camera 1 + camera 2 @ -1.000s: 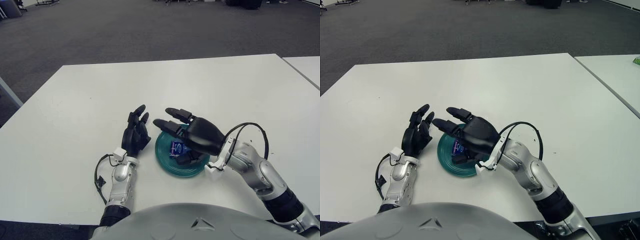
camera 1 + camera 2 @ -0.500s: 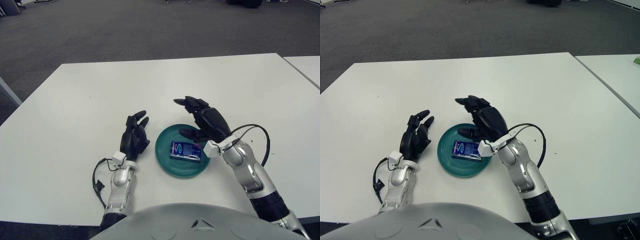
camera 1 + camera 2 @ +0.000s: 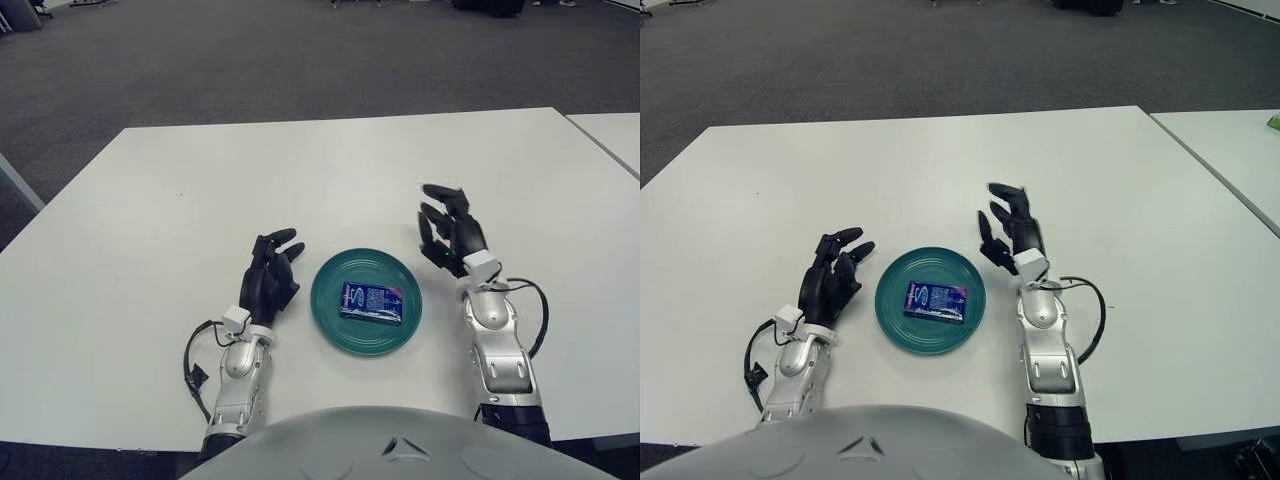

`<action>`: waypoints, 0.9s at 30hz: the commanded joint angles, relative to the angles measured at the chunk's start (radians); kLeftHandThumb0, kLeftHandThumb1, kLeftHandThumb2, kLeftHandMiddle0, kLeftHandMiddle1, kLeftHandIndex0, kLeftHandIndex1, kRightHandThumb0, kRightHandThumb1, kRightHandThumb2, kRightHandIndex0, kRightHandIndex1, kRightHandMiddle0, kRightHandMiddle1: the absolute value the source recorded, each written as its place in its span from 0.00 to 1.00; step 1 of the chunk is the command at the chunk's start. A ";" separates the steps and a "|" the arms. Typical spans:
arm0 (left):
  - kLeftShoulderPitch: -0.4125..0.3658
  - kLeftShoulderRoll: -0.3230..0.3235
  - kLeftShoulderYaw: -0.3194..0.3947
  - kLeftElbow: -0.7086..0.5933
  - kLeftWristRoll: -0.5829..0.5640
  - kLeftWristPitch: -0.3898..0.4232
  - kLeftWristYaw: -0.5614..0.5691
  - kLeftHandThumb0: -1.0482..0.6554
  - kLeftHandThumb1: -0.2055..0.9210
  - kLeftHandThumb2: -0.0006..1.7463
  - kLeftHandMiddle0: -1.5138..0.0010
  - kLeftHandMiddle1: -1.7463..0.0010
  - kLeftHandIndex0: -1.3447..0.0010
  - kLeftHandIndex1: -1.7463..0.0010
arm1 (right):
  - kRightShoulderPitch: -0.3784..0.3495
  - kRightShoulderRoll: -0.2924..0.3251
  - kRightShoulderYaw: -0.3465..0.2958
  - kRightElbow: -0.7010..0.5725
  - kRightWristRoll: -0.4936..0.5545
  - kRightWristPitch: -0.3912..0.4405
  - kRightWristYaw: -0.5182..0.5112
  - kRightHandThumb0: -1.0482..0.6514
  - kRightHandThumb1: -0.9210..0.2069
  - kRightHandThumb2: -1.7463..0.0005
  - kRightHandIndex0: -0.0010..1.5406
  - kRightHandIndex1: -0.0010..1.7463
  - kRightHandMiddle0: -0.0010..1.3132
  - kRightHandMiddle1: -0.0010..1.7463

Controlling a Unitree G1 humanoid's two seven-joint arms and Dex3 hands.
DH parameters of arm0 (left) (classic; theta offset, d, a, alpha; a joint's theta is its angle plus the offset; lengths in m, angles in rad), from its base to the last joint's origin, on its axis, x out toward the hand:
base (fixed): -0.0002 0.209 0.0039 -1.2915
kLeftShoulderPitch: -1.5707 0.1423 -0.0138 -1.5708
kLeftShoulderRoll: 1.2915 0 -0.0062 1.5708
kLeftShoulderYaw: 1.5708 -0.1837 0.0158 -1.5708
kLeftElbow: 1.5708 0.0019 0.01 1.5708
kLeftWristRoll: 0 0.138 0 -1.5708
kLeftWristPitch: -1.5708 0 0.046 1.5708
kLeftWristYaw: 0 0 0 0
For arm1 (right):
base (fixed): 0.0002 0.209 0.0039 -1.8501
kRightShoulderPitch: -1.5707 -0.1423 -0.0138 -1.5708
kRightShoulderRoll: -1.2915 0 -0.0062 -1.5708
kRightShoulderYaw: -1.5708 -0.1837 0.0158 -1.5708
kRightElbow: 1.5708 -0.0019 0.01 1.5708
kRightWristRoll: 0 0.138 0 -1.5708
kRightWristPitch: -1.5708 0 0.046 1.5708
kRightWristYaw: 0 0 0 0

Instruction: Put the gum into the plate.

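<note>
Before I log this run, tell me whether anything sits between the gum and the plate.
Nothing does: the gum already lies flat inside the plate. The right hand shows right of the plate, open; the left hand shows left of it.

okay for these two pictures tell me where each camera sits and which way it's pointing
Left eye view: on the head, aimed forward and down at the white table; shows the left hand, right hand, both forearms and the chest top.
Right eye view: same head, slightly to the right, same aim; the neighbouring table shows more.
Shared: the gum lying in the teal plate between both open hands.
</note>
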 commanded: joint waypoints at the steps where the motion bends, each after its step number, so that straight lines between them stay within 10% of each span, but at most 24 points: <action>1: 0.047 -0.013 0.000 0.029 -0.008 0.062 0.003 0.12 1.00 0.46 0.78 0.42 0.86 0.25 | 0.040 0.009 -0.034 -0.023 0.050 0.010 -0.009 0.24 0.00 0.63 0.34 0.11 0.00 0.55; 27: 0.087 -0.004 0.009 -0.026 0.031 0.095 0.040 0.16 1.00 0.45 0.77 0.41 0.84 0.28 | 0.140 -0.003 -0.078 0.196 0.100 -0.128 -0.052 0.27 0.00 0.65 0.34 0.34 0.00 0.61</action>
